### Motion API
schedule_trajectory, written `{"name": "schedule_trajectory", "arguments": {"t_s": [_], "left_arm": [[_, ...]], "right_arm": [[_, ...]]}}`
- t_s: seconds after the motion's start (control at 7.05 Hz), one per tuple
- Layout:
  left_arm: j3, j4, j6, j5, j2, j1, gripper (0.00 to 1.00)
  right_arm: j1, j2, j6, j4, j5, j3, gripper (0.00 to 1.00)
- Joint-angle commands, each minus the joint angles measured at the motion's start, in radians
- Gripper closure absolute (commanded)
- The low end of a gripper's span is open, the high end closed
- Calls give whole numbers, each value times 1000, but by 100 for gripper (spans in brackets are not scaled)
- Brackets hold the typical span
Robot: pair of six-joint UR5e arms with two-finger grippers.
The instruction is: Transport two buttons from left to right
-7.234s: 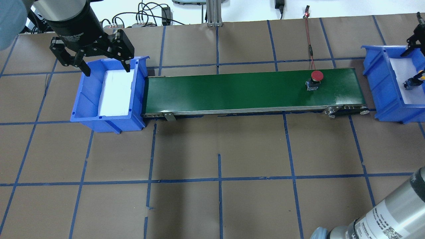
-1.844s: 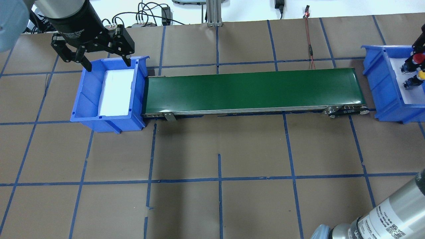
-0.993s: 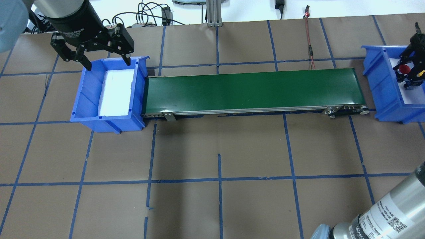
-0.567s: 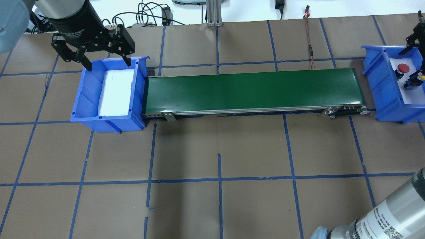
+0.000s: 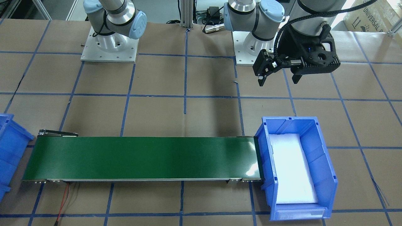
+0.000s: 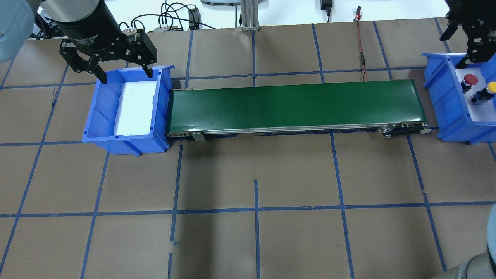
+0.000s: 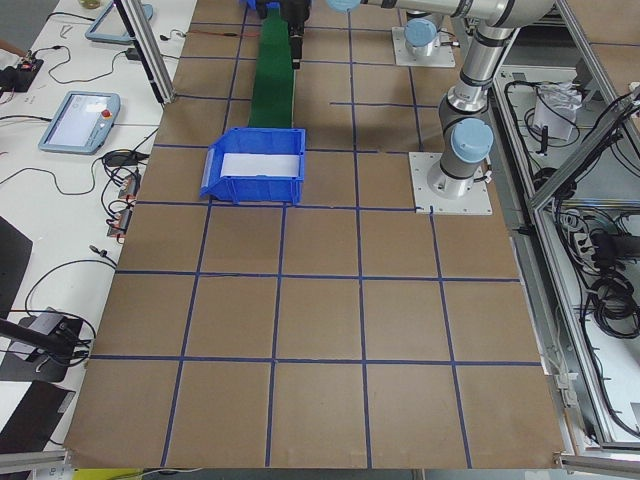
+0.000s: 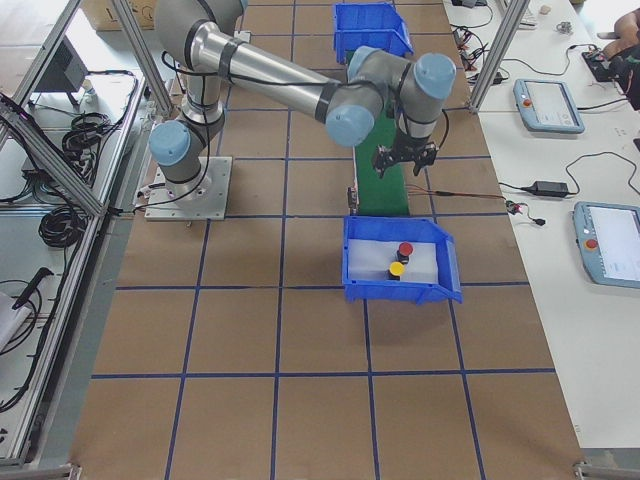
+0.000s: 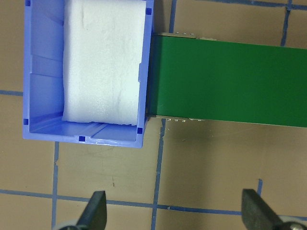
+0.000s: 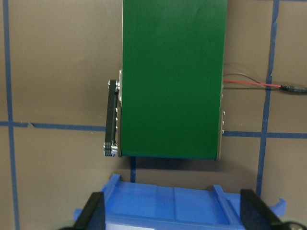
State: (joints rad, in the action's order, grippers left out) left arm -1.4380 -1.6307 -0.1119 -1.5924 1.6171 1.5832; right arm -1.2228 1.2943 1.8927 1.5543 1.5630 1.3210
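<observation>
Both buttons sit in the right-hand blue bin (image 6: 445,97), on the white liner. The red button (image 6: 471,79) is a bit further from the robot and the yellow button (image 6: 491,86) is just beside it, close but apparently not touching. The switch bodies under the caps are tiny dark blobs, so I can't tell if they're upright or tipped over. That bin is cut off by the frame edge in the overhead cam, and the front cam only catches a sliver of it w/ no buttons visible. The right-side cam is the only one showing the whole bin w/ both caps. The right gripper (image 6: 451,52) hangs near the belt-side edge of that bin. Its fingers are spread wide w/ nothing between them, and its wrist cam shows just the two tips, the bin's rim and the end of the green conveyor belt (image 6: 294,104). The arm behind it is mostly out of frame in the overhead. The left gripper (image 6: 125,76) hovers on the robot's side of the left blue bin (image 6: 100,112), also wide open and holding nothing. In its wrist cam only the fingertips poke in at the bottom. The left bin has just a white foam pad (image 6: 135,106) in it, and it butts up against the left end of the belt. A red/black wire (image 6: 362,58) runs from the back of the table (image 6: 255,174) towards the belt's right end. In the left-side cam the far end is way too small to make out any of this.
</observation>
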Motion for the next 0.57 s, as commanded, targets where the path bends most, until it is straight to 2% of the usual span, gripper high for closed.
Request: {"name": "schedule_trajectory", "arguments": {"t_s": [0.0, 0.43], "left_arm": [[1, -11, 11, -8, -2, 1, 0], [4, -98, 14, -6, -2, 11, 0]], "right_arm": [[-139, 100, -458, -89, -8, 1, 0], [-321, 140, -1133, -80, -8, 4, 0]]}}
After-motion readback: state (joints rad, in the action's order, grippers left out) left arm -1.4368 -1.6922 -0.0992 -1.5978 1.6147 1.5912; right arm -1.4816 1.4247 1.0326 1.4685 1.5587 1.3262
